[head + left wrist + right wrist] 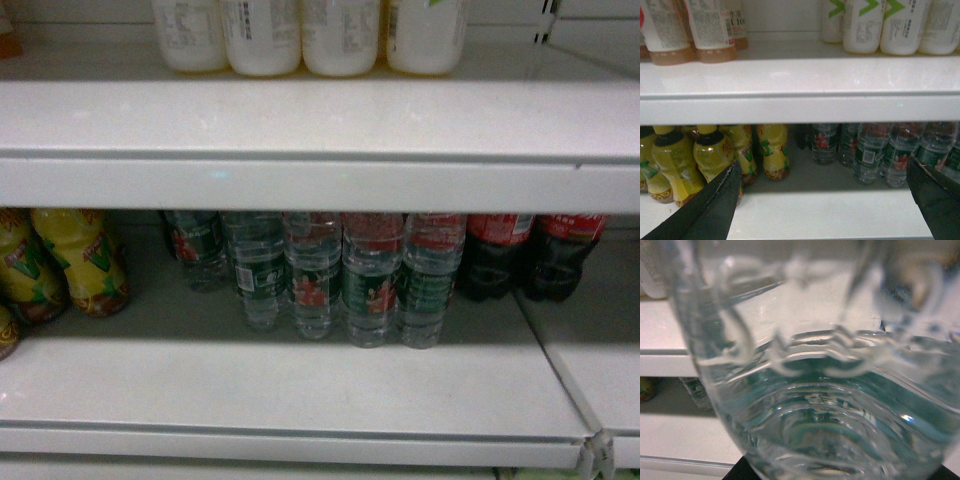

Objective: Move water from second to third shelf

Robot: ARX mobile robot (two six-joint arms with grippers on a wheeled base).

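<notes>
Clear ribbed plastic is filling the right wrist view — a water bottle [810, 390] is being seen from very close, its base rings and water blurred, with a dark sliver of the right gripper [840, 474] showing beneath it at the bottom edge. Whether those jaws are clenched on it cannot be told, since the fingers are hidden.

In the head view, a group of water bottles [340, 275] with green labels and red bands is being shown standing toward the back of the lower shelf [300, 395], around its middle. Yellow juice bottles [80, 260] are being seen at the left end of that shelf and dark cola bottles [530, 255] at the right end. On the upper shelf [300, 115], white bottles [310, 35] are lined up near the back edge.

In the left wrist view, the left gripper [822, 200] is being held in front of the lower shelf — its jaws released, spread wide, with nothing between them.
</notes>
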